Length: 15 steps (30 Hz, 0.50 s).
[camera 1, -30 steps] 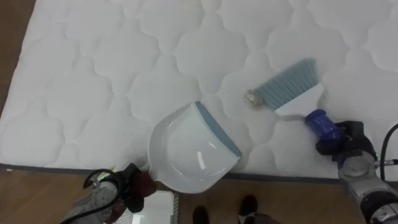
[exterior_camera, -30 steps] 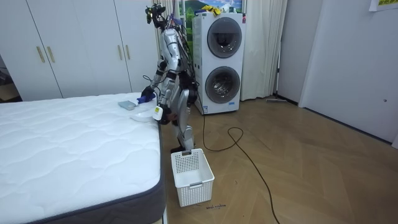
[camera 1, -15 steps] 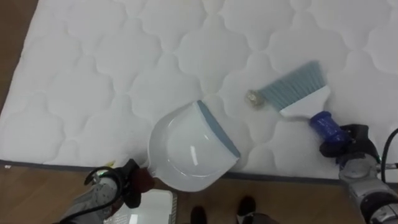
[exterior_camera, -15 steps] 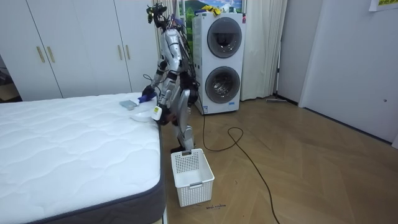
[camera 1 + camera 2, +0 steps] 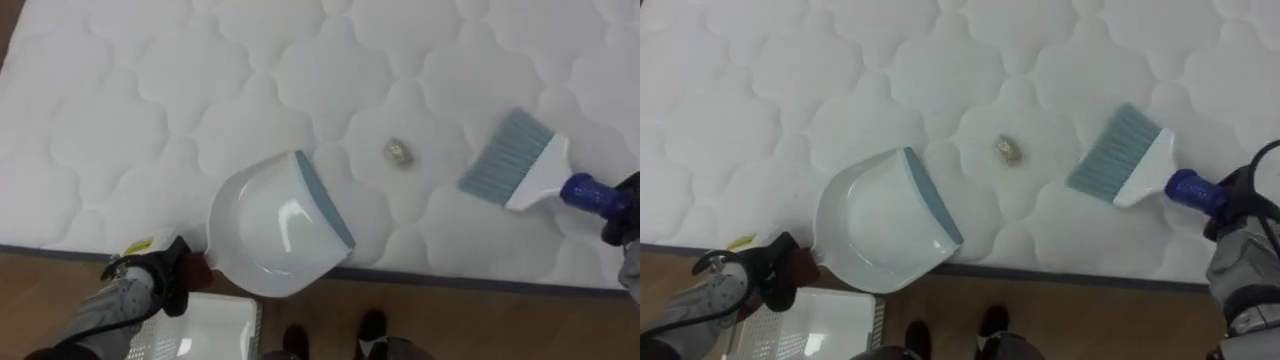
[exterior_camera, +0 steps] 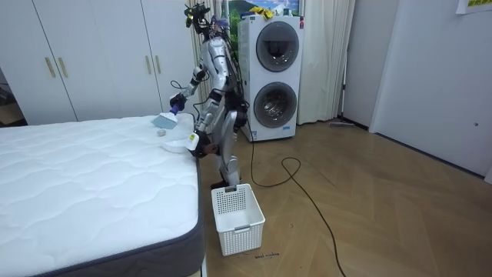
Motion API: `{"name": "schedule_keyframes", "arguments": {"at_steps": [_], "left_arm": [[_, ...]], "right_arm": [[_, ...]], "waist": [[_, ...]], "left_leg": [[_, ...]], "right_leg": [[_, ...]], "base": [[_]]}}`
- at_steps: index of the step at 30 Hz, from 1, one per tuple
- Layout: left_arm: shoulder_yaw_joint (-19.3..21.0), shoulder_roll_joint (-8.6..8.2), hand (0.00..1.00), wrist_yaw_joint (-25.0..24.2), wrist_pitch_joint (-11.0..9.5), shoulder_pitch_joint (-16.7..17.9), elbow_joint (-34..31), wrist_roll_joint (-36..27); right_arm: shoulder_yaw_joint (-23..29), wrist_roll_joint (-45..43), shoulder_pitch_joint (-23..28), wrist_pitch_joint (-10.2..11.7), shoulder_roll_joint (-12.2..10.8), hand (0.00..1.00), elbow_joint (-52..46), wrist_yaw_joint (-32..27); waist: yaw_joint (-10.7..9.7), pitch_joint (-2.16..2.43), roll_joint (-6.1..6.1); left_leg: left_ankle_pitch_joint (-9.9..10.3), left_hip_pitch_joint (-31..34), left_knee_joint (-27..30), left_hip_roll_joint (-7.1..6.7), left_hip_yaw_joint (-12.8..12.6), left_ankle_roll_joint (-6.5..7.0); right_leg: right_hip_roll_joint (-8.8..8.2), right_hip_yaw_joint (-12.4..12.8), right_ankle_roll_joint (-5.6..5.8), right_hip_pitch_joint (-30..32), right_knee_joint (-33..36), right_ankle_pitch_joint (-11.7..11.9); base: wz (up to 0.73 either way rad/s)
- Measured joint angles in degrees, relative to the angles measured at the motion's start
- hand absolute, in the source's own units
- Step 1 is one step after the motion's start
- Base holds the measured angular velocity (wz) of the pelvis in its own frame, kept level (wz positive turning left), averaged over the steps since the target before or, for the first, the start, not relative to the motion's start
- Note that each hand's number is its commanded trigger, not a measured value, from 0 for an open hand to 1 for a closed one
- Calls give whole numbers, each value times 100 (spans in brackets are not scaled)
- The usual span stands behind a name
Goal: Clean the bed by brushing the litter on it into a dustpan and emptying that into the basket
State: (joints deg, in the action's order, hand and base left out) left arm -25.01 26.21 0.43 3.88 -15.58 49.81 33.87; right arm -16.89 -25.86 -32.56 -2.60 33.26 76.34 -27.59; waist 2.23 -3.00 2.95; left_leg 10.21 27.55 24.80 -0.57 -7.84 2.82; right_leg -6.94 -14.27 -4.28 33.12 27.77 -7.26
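Your left hand (image 5: 155, 282) sits at seven o'clock in the left eye view, just off the mattress (image 5: 150, 100) edge. Its fingers are curled round the handle end of the white dustpan (image 5: 270, 235). The pan lies on the quilted top near the bed's edge, and its grey-blue lip faces about two o'clock.

A small crumpled scrap (image 5: 399, 152) lies on the mattress at two o'clock from that lip. It is near the pan but touches neither the pan nor the brush.

Your right hand (image 5: 1243, 203) comes in at three o'clock and is clamped round the blue handle of the brush (image 5: 530, 172). The pale blue bristles fan toward ten o'clock. They stand at three o'clock from the scrap, with bare quilting between them. In the room view the brush looks raised a little off the surface, above the scrap.

A white slatted basket (image 5: 215, 325) stands on the wooden floor, at five o'clock from your left hand.

In the room view you stand at the bed's corner, leaning over it. The stacked washing machines (image 6: 273, 77) are behind you and the white wardrobe (image 6: 92, 54) is beyond the bed.
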Motion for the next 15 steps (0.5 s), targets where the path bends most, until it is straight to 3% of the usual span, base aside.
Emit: {"name": "schedule_keyframes", "arguments": {"at_steps": [4, 7, 12, 15], "left_arm": [[-1, 105, 100, -1, -10, -1, -131, 129], [0, 230, 100, 4, -18, -46, -218, 303], [3, 235, 100, 8, -20, -100, -299, 459], [-2, 286, 100, 8, -23, -117, -295, 456]], "right_arm": [[-357, -789, -249, -68, 163, 100, -30, 4], [-648, -1470, -421, -124, 195, 100, -55, 10], [-888, -2766, -579, -217, 471, 100, -516, 21], [-1108, -3058, -655, -251, 547, 100, -767, 27]], "waist": [[69, -9, 44], [129, -8, 158], [246, -5, 210], [285, -12, 230]], "left_leg": [[94, 23, 68, 51, -24, -7], [100, 52, 72, 91, -40, -15], [98, 96, 108, 102, -30, -19], [108, 111, 197, 140, -41, -35]], "right_leg": [[34, -13, -25, 0, 5, 37], [38, -84, -68, 11, -8, 64], [49, -91, -70, 50, -13, 67], [81, -81, -74, 27, -6, 69]], "base": [[-9], [0], [3], [-7]]}}
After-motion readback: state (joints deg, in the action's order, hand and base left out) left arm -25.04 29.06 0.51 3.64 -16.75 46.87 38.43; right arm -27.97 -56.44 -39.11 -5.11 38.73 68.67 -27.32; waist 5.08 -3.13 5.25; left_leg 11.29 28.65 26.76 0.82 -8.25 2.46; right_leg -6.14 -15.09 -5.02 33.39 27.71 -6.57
